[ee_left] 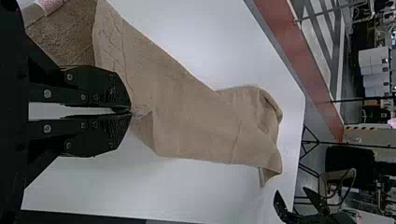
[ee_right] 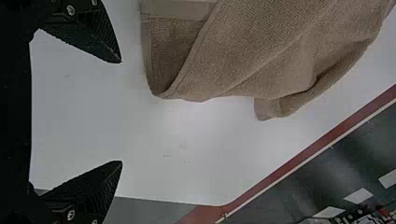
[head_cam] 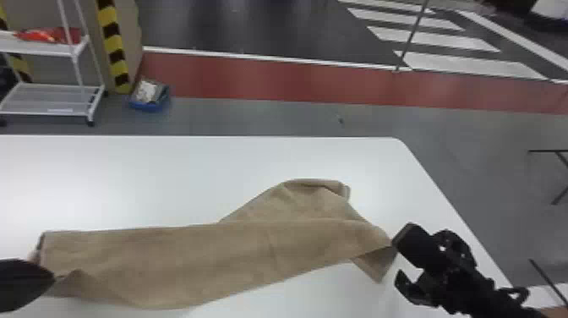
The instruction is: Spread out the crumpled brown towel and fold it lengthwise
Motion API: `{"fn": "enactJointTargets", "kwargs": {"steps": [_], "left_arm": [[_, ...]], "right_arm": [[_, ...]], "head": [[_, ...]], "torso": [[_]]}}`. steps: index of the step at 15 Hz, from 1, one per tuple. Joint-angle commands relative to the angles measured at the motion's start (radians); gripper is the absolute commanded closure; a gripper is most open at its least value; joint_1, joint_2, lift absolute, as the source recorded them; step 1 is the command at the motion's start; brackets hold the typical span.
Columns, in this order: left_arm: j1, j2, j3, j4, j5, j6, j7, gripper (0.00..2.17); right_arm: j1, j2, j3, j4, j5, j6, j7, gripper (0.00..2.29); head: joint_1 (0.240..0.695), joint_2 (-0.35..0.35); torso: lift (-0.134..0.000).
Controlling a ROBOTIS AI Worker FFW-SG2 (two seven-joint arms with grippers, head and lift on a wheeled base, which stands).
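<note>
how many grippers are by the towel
2. The left gripper pinches the brown towel at its left end; the right gripper is open near the towel's right end.

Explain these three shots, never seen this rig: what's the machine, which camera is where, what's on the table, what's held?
It's a robot with two black arms, each ending in a gripper with two flat jaws. The head view looks forward and down from its head. The other two come from cameras on its wrists and are turned on their side.

On the white table lies one brown towel, stretched out long but uneven, with part of it bunched toward the far side. The left gripper has its jaws closed on the towel's edge. The right gripper is beside the towel's other end, jaws apart, holding nothing.
</note>
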Motion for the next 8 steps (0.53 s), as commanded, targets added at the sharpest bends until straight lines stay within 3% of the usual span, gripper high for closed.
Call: {"fn": "enactJointTargets", "kwargs": {"steps": [1, 8], "left_arm": [[-0.001, 0.001, 0.013, 0.000, 0.014, 0.000, -0.012, 1.05], [0.000, 0.007, 0.011, 0.005, 0.017, 0.000, -0.010, 1.05]], "right_arm": [[-0.012, 0.004, 0.084, 0.010, 0.058, 0.056, 0.006, 0.15], [-0.023, 0.004, 0.173, 0.028, 0.082, 0.160, 0.046, 0.21]], "head": [[0.695, -0.170], [0.695, -0.084]], "torso": [[-0.128], [-0.128]]}}
